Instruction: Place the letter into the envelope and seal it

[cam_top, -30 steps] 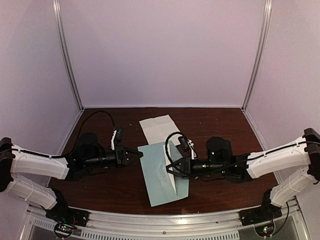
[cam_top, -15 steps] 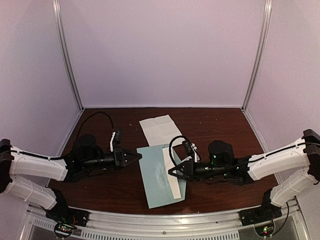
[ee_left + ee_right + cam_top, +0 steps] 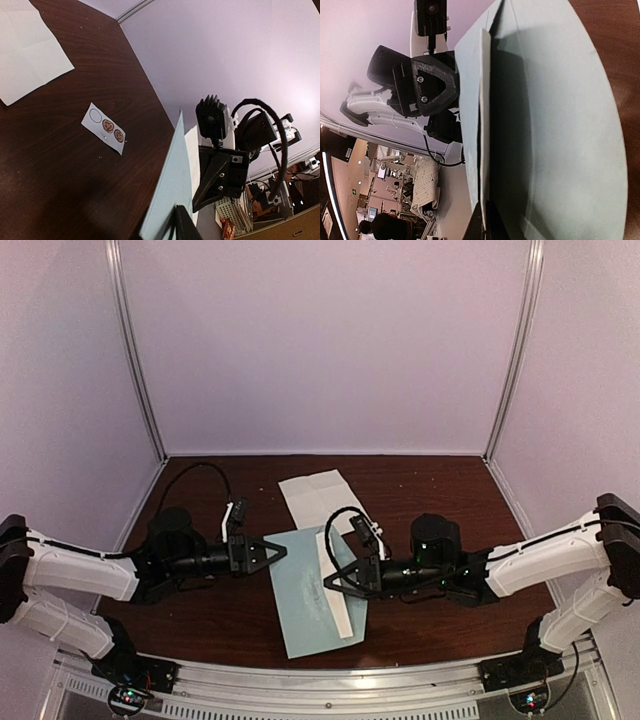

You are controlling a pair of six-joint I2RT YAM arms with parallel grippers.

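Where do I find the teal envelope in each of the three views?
Top external: envelope at lower centre.
Left wrist: envelope at bottom centre, edge-on.
Right wrist: envelope fills the right half.
Shared landmark: dark wooden table.

On a dark brown wood-grain table [image 3: 440, 485], we found a white sheet of paper [image 3: 318, 496] lying flat toward the far side, its fold creases showing; just beside it on the wood lay a small white sticker strip [image 3: 103, 128], which carried two brown round stickers and one empty ring. A pale teal envelope [image 3: 305, 605] sat nearer the front edge, well forward of the sheet, though how much of it rested on the wood we could not tell. A few pale specks dotted the far boards
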